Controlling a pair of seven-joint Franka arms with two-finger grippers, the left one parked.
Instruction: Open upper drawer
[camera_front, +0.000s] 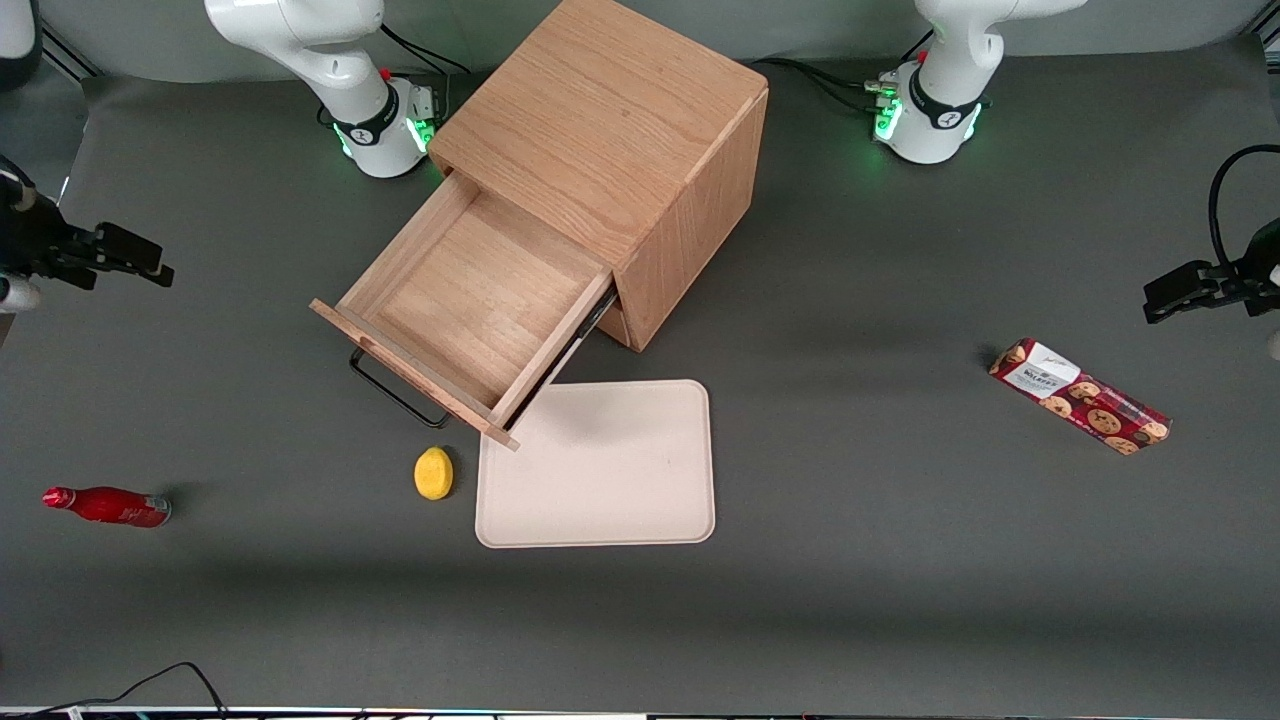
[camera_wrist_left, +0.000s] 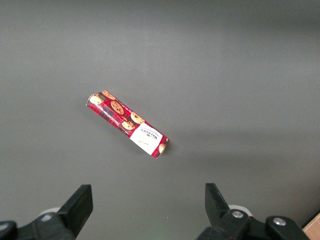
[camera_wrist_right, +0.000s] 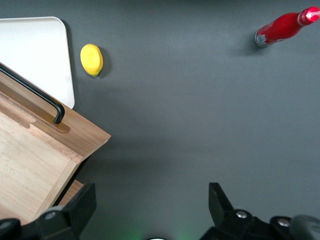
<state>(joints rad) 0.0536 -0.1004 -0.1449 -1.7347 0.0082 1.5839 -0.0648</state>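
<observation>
The oak cabinet (camera_front: 610, 150) stands in the middle of the table. Its upper drawer (camera_front: 470, 300) is pulled far out and its inside is empty. The black bar handle (camera_front: 395, 392) sits on the drawer's front panel (camera_front: 400, 368). The panel (camera_wrist_right: 75, 132) and handle (camera_wrist_right: 35, 95) also show in the right wrist view. My right gripper (camera_front: 150, 262) hangs above the bare table toward the working arm's end, well apart from the drawer. It is open and empty (camera_wrist_right: 150, 200).
A yellow lemon (camera_front: 434, 472) and a beige tray (camera_front: 690, 500) lie in front of the drawer, nearer the front camera. A red bottle (camera_front: 108, 506) lies toward the working arm's end. A cookie box (camera_front: 1080, 396) lies toward the parked arm's end.
</observation>
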